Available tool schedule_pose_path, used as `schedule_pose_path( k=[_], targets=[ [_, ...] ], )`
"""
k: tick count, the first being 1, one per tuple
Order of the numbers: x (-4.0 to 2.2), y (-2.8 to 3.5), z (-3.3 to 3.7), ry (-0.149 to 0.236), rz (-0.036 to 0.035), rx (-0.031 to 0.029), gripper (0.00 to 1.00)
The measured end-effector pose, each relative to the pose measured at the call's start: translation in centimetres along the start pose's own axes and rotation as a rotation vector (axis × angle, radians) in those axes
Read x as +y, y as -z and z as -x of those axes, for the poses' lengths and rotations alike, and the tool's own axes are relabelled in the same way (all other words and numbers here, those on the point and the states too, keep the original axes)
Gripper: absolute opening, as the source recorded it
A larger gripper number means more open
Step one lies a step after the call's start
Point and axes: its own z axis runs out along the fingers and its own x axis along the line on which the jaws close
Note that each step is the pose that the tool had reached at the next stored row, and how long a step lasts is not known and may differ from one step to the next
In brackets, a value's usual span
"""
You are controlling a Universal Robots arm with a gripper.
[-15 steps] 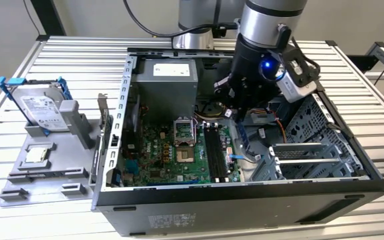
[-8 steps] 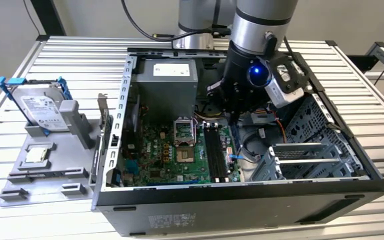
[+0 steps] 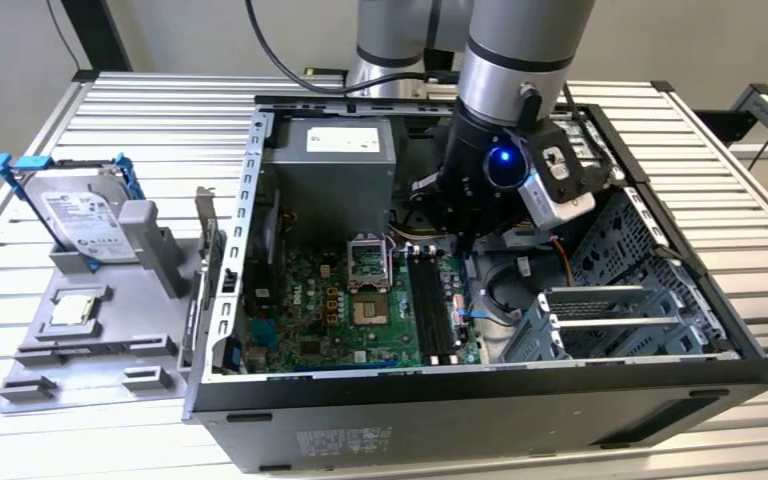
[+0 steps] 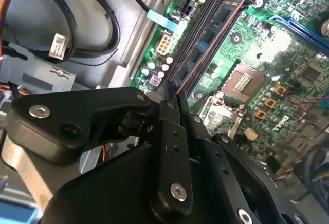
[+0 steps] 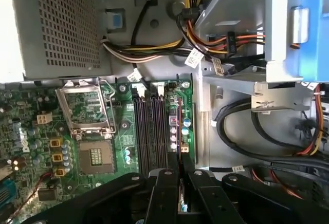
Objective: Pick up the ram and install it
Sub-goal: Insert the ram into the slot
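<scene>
My gripper point(image 3: 470, 238) is down inside the open computer case point(image 3: 244, 200), over the far end of the black memory slots point(image 3: 427, 300) on the green motherboard point(image 3: 311, 310). In both wrist views the black fingers sit pressed together on a thin board. The ram point(image 4: 220, 21), bluish with dark chips, runs out from my gripper point(image 4: 172, 100) along the memory slots point(image 4: 201, 16), level with them. Whether it is seated I cannot tell. In the first wrist view my gripper point(image 5: 181, 171) is beside the slots point(image 5: 149, 131), with the ram's thin edge point(image 5: 183, 154) showing between the fingers.
An open processor socket point(image 3: 368, 265) lies beside the slots. The grey power supply point(image 3: 331, 170) stands behind, the drive cage point(image 3: 624, 310) and cable bundles point(image 5: 205, 44) at the exterior view's right. Outside the case, a grey holder point(image 3: 84, 345) carries a hard drive point(image 3: 84, 215) and a square chip point(image 3: 75, 310).
</scene>
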Motion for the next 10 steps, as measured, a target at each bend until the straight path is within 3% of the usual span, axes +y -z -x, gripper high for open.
schedule_pose_path(
  k=[6, 10],
  targets=[
    [-0.47, -1.10, 0.03, 0.020, 0.0041, 0.0007, 0.00],
    [-0.96, -2.07, -0.54, 0.029, 0.0101, 0.0006, 0.00]
  ],
)
